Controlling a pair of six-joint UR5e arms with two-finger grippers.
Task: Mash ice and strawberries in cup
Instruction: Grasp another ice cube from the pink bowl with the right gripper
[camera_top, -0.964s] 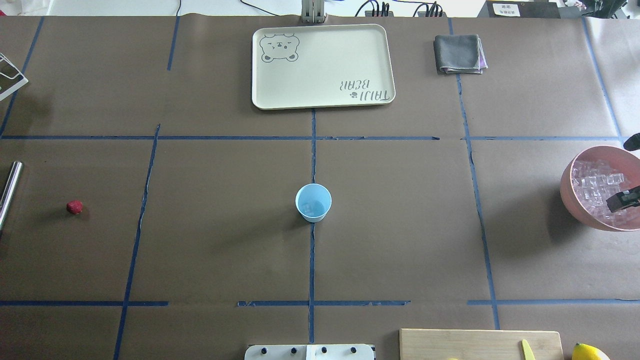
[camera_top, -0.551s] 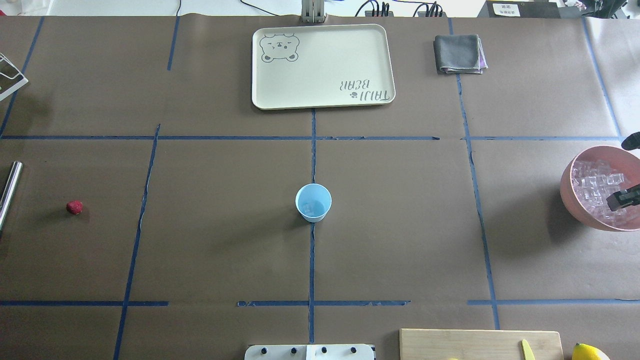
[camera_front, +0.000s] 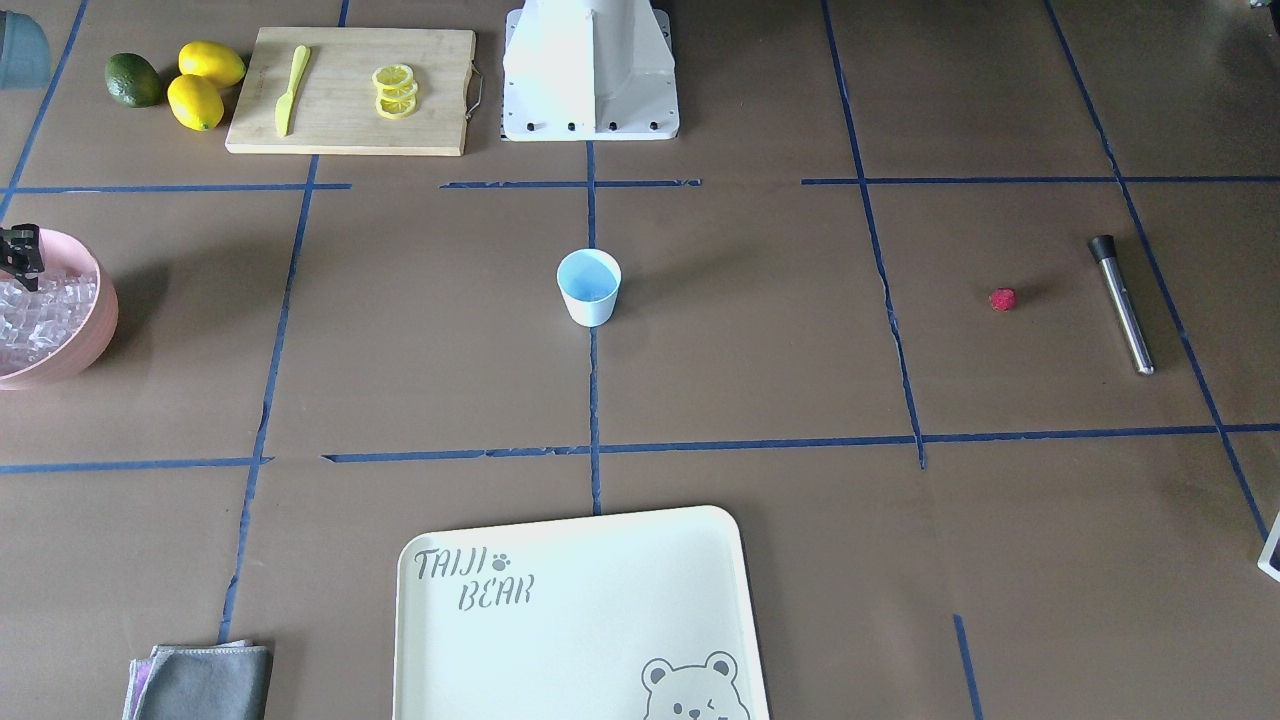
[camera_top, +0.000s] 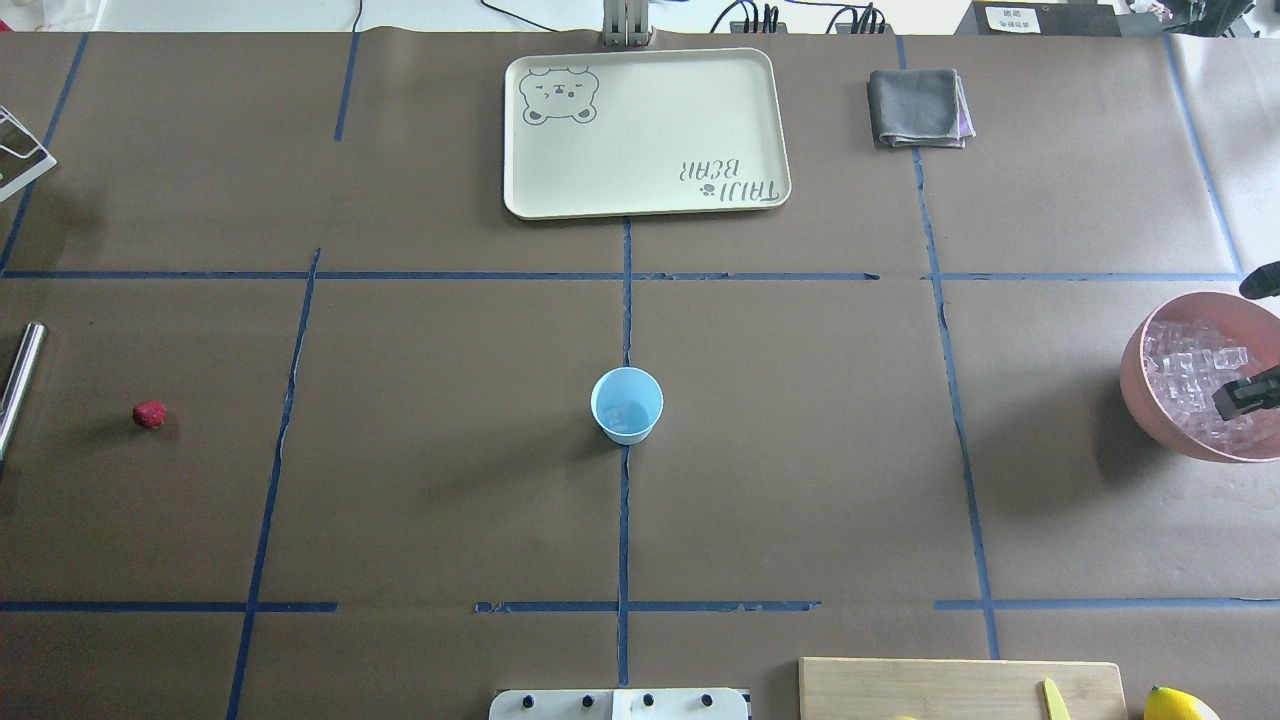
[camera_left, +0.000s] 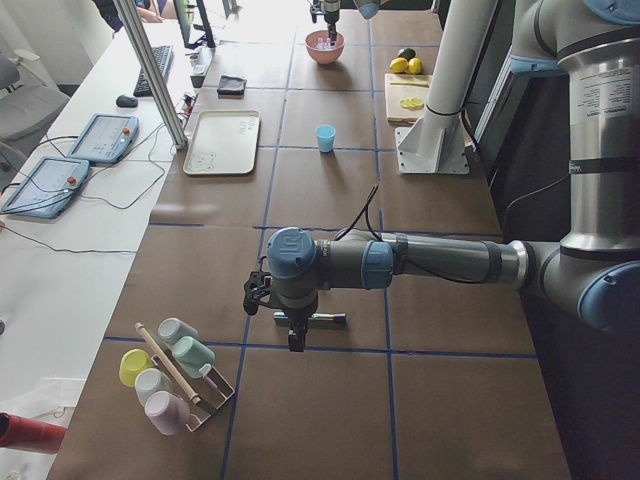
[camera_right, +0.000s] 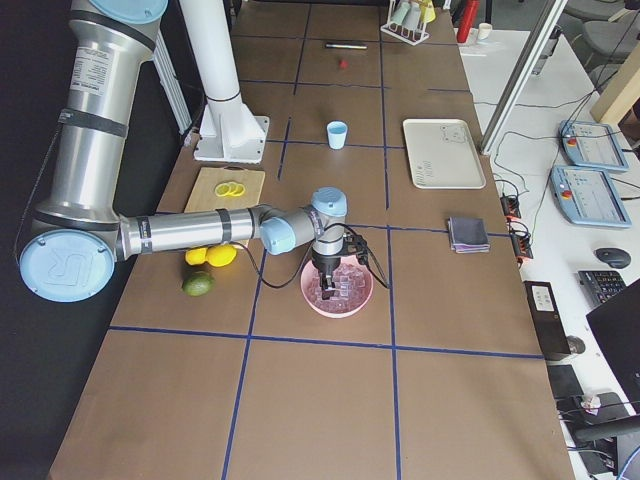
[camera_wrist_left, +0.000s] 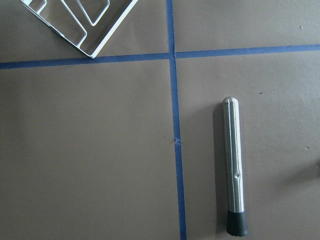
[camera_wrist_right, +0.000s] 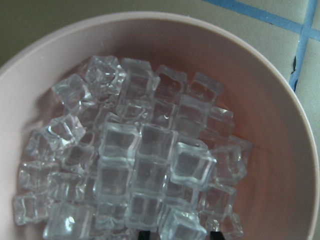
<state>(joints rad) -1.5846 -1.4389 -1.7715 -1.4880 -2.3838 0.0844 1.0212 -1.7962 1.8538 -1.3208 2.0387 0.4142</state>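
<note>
We find the cup (camera_top: 627, 404) upright at the middle of the worktop (camera_top: 800, 450), on a blue tape line, white outside and light blue within. The strawberry (camera_top: 149, 414), one small red lump, lies alone on the robot's left side. It is well apart from the cup and near the steel muddler (camera_wrist_left: 233, 165), which lies flat with its black cap toward the robot.

The ice (camera_wrist_right: 135, 165) is heaped in the pink bowl (camera_wrist_right: 280, 115) on the robot's right, many clear cubes piled together. The right gripper (camera_right: 328, 290) points straight down into that bowl, its tips among the top cubes. In the right wrist view two dark tips barely show at the lower edge, with a cube between them. The jaws seem parted, but we cannot tell whether they press on that cube.

The left gripper (camera_left: 293, 338) hangs pointing down over the muddler. Only the side view shows it, so we cannot tell how its jaws stand. Its wrist camera looks down on the muddler beside a tape line, with a corner of a white wire rack (camera_wrist_left: 75, 25) above.

On the far side from the robot lie a cream tray (camera_top: 510, 130) with a bear print and a folded grey cloth (camera_top: 918, 107). By the robot's base, on its right, a wooden board (camera_front: 350, 130) carries a yellow knife (camera_front: 288, 88) and lemon slices (camera_front: 394, 90). Two lemons (camera_front: 195, 102) and a dark green fruit (camera_front: 133, 80) lie just beside it.
</note>
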